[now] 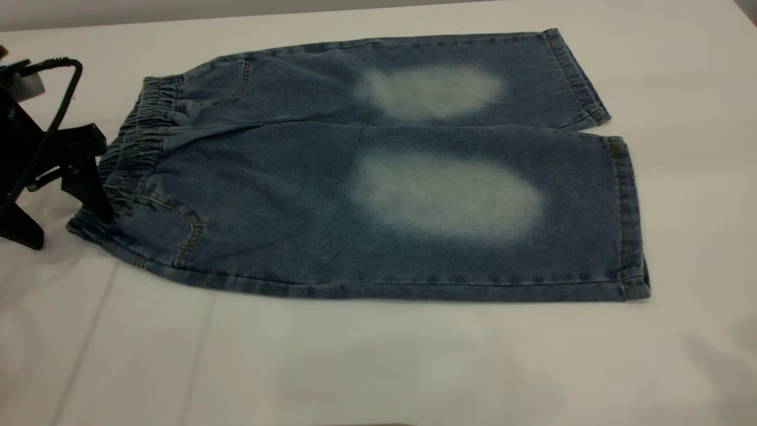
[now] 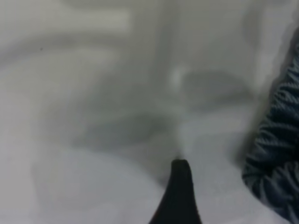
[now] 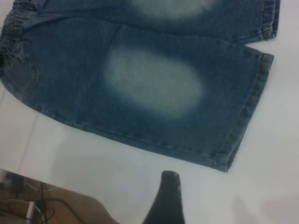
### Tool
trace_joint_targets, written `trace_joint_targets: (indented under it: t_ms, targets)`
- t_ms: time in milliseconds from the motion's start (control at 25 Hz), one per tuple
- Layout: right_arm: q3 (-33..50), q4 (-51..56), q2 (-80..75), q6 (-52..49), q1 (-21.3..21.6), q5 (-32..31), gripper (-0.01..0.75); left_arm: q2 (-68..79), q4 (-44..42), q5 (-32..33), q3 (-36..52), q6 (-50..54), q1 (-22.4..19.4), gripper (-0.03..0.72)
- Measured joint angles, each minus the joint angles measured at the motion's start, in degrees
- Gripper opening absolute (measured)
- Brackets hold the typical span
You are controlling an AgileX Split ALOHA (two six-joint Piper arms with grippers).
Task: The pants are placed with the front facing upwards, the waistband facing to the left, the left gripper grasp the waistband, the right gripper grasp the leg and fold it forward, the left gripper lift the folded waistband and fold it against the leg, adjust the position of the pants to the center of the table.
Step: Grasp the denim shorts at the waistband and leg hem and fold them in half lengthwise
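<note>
The blue denim pants (image 1: 378, 195) lie flat on the white table (image 1: 378, 367), front up, with a pale faded oval on each leg. The gathered waistband (image 1: 139, 136) points left and the leg hems point right. My left gripper (image 1: 66, 229) is at the waistband's near end, open; one black finger (image 1: 89, 183) overlaps the band and the other rests on bare table. The left wrist view shows one finger (image 2: 180, 196) and the waistband (image 2: 275, 154) beside it. My right gripper (image 3: 210, 205) hovers open over bare table, short of the near leg (image 3: 154, 84), with one finger (image 3: 166, 200) showing.
A black cable (image 1: 59, 100) loops above the left arm. The right wrist view shows the table's edge (image 3: 56, 179) with cables and floor (image 3: 28, 205) beyond it. White tabletop stretches in front of the pants and to the right of the hems.
</note>
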State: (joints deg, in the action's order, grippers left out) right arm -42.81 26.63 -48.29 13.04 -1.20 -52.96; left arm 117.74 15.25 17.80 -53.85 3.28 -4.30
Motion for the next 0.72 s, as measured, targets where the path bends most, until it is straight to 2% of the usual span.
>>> trace_joint_targets:
  t_ms: [120,240,360,560,600,720]
  targets:
    - [0.0,0.0,0.0,0.0,0.0,0.0,0.582,0.6,0.1,-0.2,-0.3,-0.1,0.0,0.559]
    - [0.0,0.0,0.0,0.0,0.0,0.0,0.582,0.7,0.4,-0.5,-0.4,-0.2,0.0,0.502]
    - [0.0,0.0,0.0,0.0,0.0,0.0,0.582,1.0,1.4,-0.8,-0.4,-0.3,0.2,0.391]
    - [0.0,0.0,0.0,0.0,0.0,0.0,0.582,1.1,2.1,-1.3,-0.8,-0.3,0.3,0.113]
    - [0.0,0.1,0.0,0.0,0.0,0.0,0.582,1.1,2.1,-1.3,-0.9,-0.3,0.3,0.078]
    - [0.0,1.3,0.0,0.0,0.0,0.0,0.582,1.1,2.2,-1.3,-0.9,-1.0,0.3,0.062]
